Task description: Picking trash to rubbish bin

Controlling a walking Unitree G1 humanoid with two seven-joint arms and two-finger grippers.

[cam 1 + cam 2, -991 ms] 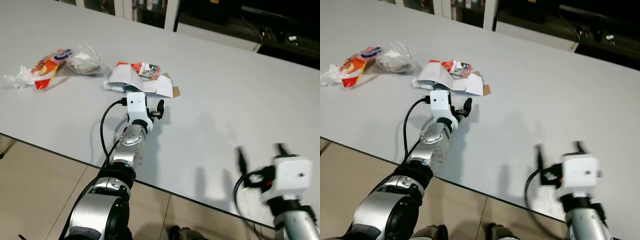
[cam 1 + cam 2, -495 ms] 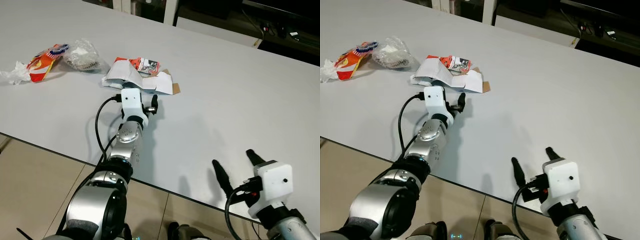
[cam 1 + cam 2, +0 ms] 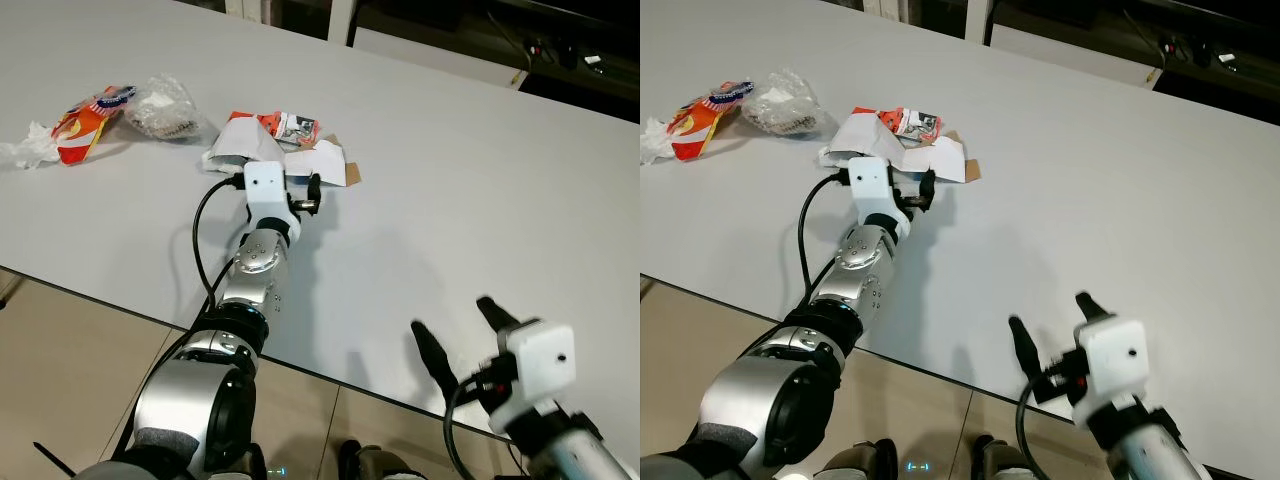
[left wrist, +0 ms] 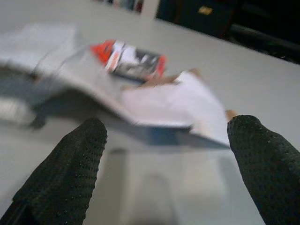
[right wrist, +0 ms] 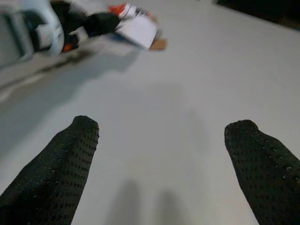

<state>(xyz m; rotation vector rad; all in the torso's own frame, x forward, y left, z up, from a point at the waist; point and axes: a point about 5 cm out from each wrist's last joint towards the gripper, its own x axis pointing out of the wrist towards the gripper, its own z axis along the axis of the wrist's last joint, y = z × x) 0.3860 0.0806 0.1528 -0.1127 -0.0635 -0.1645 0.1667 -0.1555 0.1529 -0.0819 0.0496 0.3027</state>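
Smooth grey table (image 3: 480,170) carries crumpled white paper trash (image 3: 262,155), flat and creased; just before it, the left gripper (image 3: 300,192) spreads wide, empty. Well away, the right gripper (image 3: 462,335) gapes, holding nothing.

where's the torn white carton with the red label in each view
Left eye view: torn white carton on the grey table, just beyond the left gripper.
Right eye view: same spot, upper left of centre.
Left wrist view: ahead, past the open fingers.
Right wrist view: far corner, beside the left gripper.
Shared landmark: its red label.
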